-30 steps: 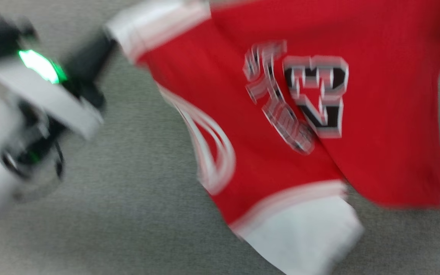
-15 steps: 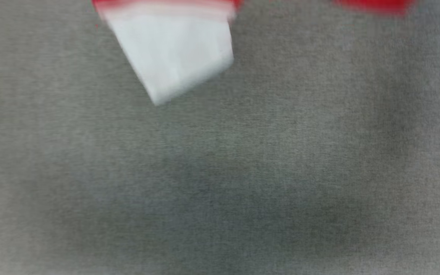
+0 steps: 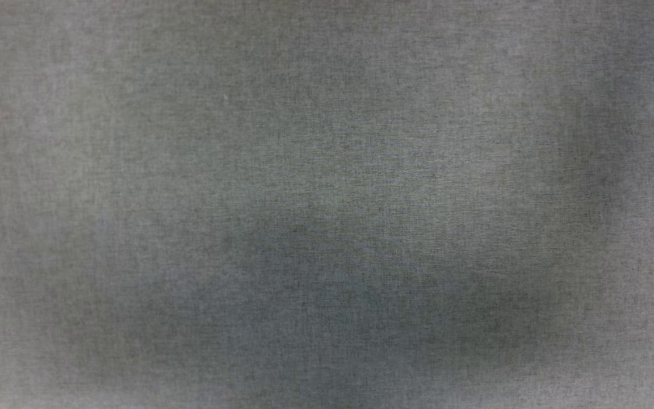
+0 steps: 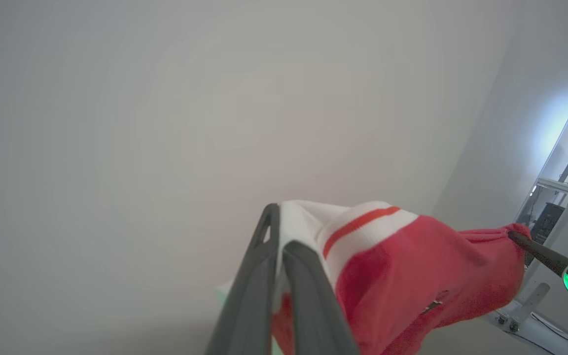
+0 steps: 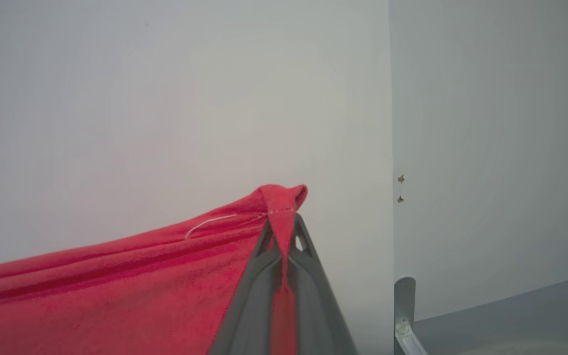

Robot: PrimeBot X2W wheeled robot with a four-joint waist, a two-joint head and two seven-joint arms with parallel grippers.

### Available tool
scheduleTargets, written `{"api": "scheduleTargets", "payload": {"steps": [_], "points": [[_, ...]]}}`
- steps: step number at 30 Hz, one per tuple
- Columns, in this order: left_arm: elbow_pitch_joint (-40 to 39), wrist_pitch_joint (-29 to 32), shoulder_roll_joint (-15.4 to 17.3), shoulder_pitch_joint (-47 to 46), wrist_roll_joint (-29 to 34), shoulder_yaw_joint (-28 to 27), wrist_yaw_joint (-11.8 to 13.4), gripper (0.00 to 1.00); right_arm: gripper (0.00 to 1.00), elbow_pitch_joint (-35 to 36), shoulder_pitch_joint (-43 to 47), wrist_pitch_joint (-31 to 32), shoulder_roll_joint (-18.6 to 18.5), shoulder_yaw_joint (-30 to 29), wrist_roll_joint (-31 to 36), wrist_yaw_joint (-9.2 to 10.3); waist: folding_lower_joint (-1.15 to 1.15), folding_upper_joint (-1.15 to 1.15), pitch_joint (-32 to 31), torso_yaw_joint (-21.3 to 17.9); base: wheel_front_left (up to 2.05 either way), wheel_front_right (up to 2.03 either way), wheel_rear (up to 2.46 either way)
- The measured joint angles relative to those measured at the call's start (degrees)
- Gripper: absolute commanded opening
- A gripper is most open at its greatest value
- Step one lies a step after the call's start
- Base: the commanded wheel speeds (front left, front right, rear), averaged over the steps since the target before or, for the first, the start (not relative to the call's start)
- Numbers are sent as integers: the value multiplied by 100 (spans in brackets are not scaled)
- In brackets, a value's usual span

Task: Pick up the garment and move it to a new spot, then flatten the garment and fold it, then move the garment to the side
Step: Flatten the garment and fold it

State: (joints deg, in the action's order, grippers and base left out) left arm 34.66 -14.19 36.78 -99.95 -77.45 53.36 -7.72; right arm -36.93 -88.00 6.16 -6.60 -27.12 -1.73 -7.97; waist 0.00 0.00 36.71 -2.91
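The garment [image 4: 412,276] hangs stretched in the air between my two grippers, in front of a pale wall. In the left wrist view, my left gripper [image 4: 282,229] is shut on a white sleeve with a red stripe. The red body runs off to the right, where the right gripper's dark finger [image 4: 535,250] holds its far corner. In the right wrist view, my right gripper [image 5: 284,229] is shut on a pinched red hem of the garment [image 5: 116,286], which stretches away to the lower left.
The grey cloth-covered table [image 3: 327,170] lies below in the head view, with soft shadows across it. A white wall [image 5: 165,98] and its corner stand ahead. A metal bracket [image 5: 405,315] is at lower right, and a desk with equipment [image 4: 545,217] stands far off.
The garment and the left arm have slid out over the top of the head view, leaving bare grey table. The blur suggests the garment itself has moved.
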Motion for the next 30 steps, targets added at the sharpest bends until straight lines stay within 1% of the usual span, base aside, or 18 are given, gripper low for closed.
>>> {"api": "scheduleTargets", "payload": {"steps": [3,6,9,12,15,18,21,25,30], "points": [[-382,-46,137,488,-198,131,14,0,0,-79,358,-46,-91,291,-229,22,0,0,-4,32,0,0,0],[-867,-70,269,1153,-415,189,15,0,0,-7,868,-16,-213,677,-561,37,0,0,-48,74,0,0,0],[-1439,-77,437,1961,-561,9,18,0,0,231,1548,155,-300,1181,-976,43,0,0,-137,98,0,0,0],[-1942,-80,577,2876,-506,-226,18,0,0,746,2384,471,-470,1664,-1459,43,0,0,-251,119,0,0,0],[-2388,-79,628,3819,-368,-525,18,0,0,1518,3377,896,-636,1903,-1925,44,0,0,-380,142,0,0,0],[-2800,-79,634,4643,-94,-950,18,0,0,2439,4377,1338,-704,1885,-2234,44,0,0,-504,178,0,0,0],[-3207,-80,567,5516,35,-1438,18,0,0,3342,5271,1750,-658,1761,-2350,44,0,0,-627,209,0,0,0],[-3585,-89,547,6486,510,-1781,18,0,0,4470,6267,2272,-454,1519,-2391,44,0,0,-791,247,0,0,0],[-3966,-90,488,7355,850,-2104,18,0,0,5533,7297,2791,-154,1262,-2459,45,0,0,-991,302,0,0,0]]}}
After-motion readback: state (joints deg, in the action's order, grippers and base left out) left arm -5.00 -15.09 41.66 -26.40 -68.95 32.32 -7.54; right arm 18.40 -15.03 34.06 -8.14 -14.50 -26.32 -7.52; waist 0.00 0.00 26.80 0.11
